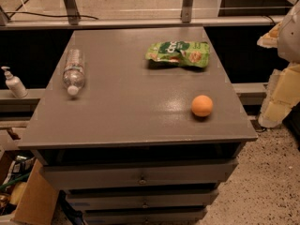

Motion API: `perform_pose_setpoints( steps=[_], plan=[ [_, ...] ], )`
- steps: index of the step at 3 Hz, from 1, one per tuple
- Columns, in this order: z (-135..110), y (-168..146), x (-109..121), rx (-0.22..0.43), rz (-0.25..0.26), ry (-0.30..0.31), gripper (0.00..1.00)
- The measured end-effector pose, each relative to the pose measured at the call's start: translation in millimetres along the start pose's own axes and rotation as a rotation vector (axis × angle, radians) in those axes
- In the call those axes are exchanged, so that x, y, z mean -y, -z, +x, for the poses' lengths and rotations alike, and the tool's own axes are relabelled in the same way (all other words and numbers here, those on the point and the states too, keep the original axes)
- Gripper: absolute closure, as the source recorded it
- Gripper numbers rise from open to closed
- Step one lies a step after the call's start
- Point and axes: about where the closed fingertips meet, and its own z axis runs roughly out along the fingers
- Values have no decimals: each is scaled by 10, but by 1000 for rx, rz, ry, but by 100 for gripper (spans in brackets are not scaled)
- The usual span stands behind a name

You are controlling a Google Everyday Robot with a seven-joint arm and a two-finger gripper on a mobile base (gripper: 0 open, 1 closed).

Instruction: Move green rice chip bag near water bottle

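Your tool (277,104) sits at the far right edge of the view, a pale cream and white shape beside the bench (117,116) and beyond its right rim. It stands apart from everything on the bench top, and it is fully open. The green rice chip bag (178,54) lies flat on the grey bench to the tool's left and farther back. It is a crinkled bright green pouch with white lettering and tan rice-cake pictures, its long side running across the bench. An orange ball (202,106) rests on the bench between the bag and the tool, nearer the front edge and the closest object to the tool. The water bottle (73,71) lies on its side well to the tool's left, near the bench's opposite edge, white cap toward the front, well apart from the bag. Farther left still, off the bench, a small white pump dispenser (13,82) stands upright on a ledge.
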Motion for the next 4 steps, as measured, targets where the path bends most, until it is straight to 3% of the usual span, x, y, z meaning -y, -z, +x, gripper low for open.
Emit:
perform_pose_setpoints(
  steps=[1, 2, 3, 4],
  plan=[
    [0, 0, 0, 0, 0, 0, 0],
    [2, -94, 193, 44, 27, 25, 0],
    [57, -295, 569, 138, 49, 28, 0],
    [3, -559, 980, 250, 38, 20, 0]
  ],
)
